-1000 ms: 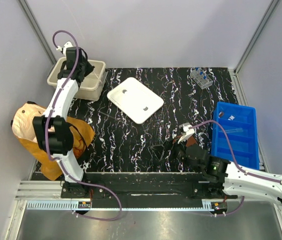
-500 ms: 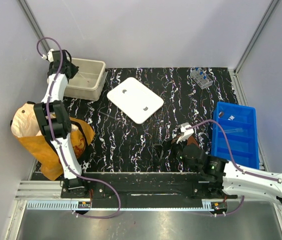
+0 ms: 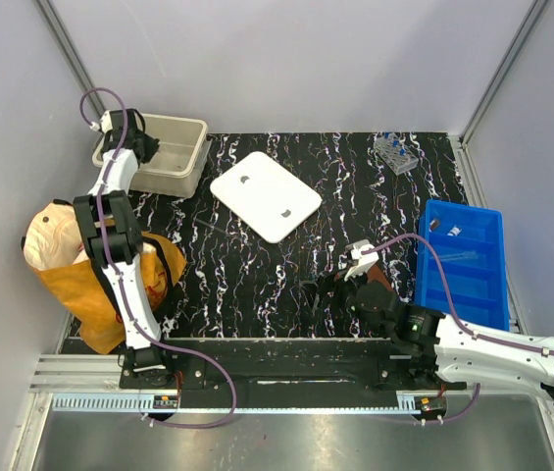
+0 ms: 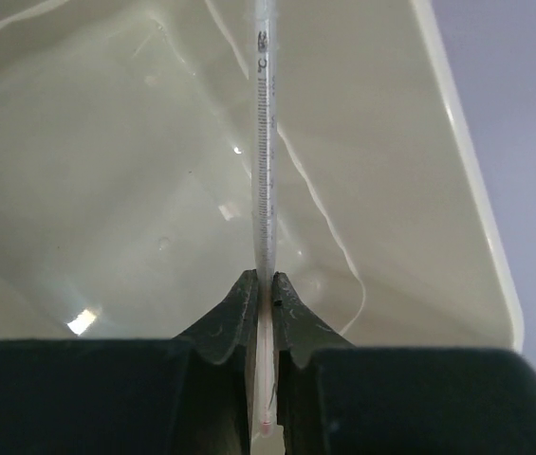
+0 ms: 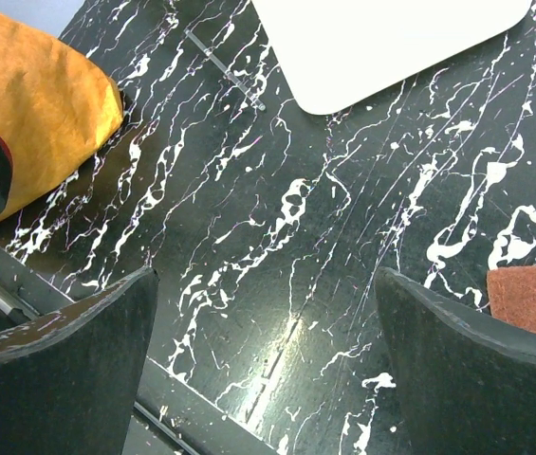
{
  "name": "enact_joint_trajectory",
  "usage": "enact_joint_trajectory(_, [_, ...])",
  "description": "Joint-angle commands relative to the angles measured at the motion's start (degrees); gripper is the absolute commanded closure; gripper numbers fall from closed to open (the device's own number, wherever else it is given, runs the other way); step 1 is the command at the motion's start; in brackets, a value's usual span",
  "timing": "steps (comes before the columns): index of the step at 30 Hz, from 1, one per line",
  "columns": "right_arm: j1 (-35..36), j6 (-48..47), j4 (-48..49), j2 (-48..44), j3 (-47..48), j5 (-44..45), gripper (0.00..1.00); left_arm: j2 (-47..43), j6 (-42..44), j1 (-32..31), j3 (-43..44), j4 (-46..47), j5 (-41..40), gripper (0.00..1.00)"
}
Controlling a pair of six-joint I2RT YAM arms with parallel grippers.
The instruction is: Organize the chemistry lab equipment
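The left gripper [image 4: 265, 280] has been lowered over the middle of the beige tub [image 3: 167, 179]. It is clenched on a graduated glass stick [image 4: 264, 142], which reaches down into the tub, so a drop-off is judged close. The tub is wide and plenty of room is left to one side. The right gripper [image 5: 265, 277] is held wide open over bare counter [image 5: 343, 284]. A thin rod [image 5: 225, 66] lies well ahead, near the white board [image 5: 391, 38].
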Motion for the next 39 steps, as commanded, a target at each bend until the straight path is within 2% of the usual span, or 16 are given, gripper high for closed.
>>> enact_joint_trajectory(1, [0.2,-1.7,2.0,-0.9,2.6,3.2,0.0,0.6,-1.4,0.3,1.0,2.0,-1.1,0.87])
enact_joint_trajectory(8, [0.2,-2.2,0.6,-2.6,2.5,4.0,0.0,-0.1,0.7,0.4,1.8,1.3,-0.6,0.69])
enact_joint_trajectory(15, [0.3,-2.3,-0.3,-3.8,2.9,3.8,0.0,-4.0,3.5,0.7,2.6,0.1,1.5,0.55])
enact_joint_trajectory(22, [0.3,-3.2,-3.0,-3.4,4.9,2.7,0.0,-12.4,8.7,0.4,3.9,-0.8,11.4,0.53])
enact_joint_trajectory(28, [0.2,-2.0,-5.9,-3.4,6.0,4.6,0.0,-25.5,15.0,-1.5,-1.3,-4.5,8.4,0.52])
enact_joint_trajectory(30, [0.2,-1.1,-10.0,-3.3,6.7,5.8,0.0,-30.5,17.2,-2.2,-4.2,-5.2,8.3,0.5])
enact_joint_trajectory(35, [0.3,1.9,-15.5,-3.6,8.2,6.7,0.0,-42.9,20.4,-5.1,-13.8,-7.5,4.3,0.48])
enact_joint_trajectory(39, [0.2,3.1,-15.7,-4.6,7.7,4.5,0.0,-51.7,21.0,-10.3,-23.5,-9.6,-1.1,0.48])
